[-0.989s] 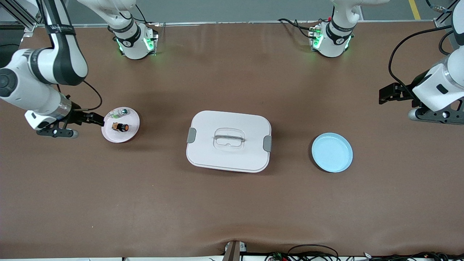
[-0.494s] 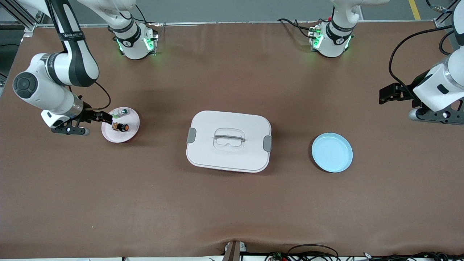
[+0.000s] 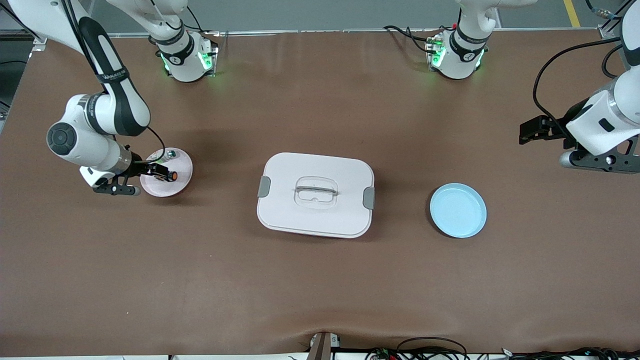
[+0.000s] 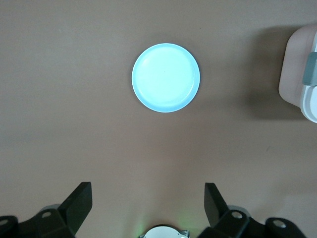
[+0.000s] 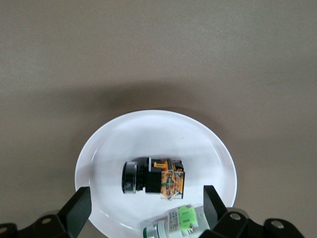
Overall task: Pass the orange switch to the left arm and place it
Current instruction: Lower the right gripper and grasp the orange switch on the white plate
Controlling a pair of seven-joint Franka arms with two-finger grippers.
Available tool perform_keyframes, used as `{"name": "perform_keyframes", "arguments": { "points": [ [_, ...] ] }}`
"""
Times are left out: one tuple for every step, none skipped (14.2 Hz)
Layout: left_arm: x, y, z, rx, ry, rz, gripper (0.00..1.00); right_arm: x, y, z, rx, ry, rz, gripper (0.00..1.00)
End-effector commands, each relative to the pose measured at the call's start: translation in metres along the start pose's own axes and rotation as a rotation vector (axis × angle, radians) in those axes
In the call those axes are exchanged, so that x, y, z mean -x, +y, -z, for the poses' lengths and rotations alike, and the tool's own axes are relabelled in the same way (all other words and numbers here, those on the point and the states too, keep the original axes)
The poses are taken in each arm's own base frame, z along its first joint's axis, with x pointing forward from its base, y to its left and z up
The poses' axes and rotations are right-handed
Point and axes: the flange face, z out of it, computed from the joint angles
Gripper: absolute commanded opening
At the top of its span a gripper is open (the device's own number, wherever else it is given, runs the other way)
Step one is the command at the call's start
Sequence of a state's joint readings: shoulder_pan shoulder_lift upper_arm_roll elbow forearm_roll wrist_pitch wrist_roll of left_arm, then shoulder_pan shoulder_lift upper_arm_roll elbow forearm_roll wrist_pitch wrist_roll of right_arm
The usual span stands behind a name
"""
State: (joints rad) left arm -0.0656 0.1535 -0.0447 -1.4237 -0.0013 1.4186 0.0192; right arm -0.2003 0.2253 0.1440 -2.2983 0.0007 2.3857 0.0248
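A: Checking the right gripper — where is it sitting?

B: Hanging over the pink plate near the right arm's end of the bench. Fingers are standing wide apart and gripping nothing.

A: And the orange switch?

B: Lying on its side on that plate, loose. In the right wrist view the switch is showing between the spread fingers, black body and orange-tan rear end, not touching either finger. A small green and silver part is lying just beside it on the same plate.

A: Box?

B: The white box is sitting mid-bench, lid on, grey latches at both ends, between the pink plate and the blue plate. It's well apart from both.

A: Left side?

B: The left arm is waiting, with the left gripper hovering near the bench edge at its own end. Left wrist view is showing its fingers spread wide, carrying nothing, with the blue plate and a corner of the box in shot. The blue plate is lying bare.
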Motion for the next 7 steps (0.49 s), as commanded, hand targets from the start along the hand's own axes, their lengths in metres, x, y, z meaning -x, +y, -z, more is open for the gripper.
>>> {"name": "perform_keyframes", "arguments": {
  "points": [
    [0.003, 0.002, 0.003, 0.015, 0.016, 0.003, 1.00, -0.003, -0.004, -0.004, 0.009, 0.000, 0.006, 1.00],
    [0.003, 0.002, 0.002, 0.015, 0.015, 0.003, 1.00, -0.003, -0.004, -0.005, 0.011, -0.001, 0.008, 1.00],
    [0.003, 0.003, 0.003, 0.013, 0.016, 0.002, 1.00, -0.003, -0.003, -0.008, 0.020, -0.007, 0.019, 1.00],
    [0.003, 0.004, 0.003, 0.013, 0.016, 0.002, 1.00, -0.003, -0.003, -0.011, 0.032, -0.011, 0.031, 1.00],
    [0.003, 0.006, 0.003, 0.012, 0.016, -0.001, 1.00, -0.004, -0.002, -0.014, 0.031, -0.013, 0.028, 1.00],
    [0.003, 0.006, 0.003, 0.012, 0.016, -0.003, 1.00, -0.003, -0.002, -0.017, 0.030, -0.014, 0.028, 1.00],
    [0.003, 0.006, 0.003, 0.012, 0.016, -0.003, 1.00, -0.003, -0.002, -0.020, 0.029, -0.020, 0.028, 1.00]
  ]
}}
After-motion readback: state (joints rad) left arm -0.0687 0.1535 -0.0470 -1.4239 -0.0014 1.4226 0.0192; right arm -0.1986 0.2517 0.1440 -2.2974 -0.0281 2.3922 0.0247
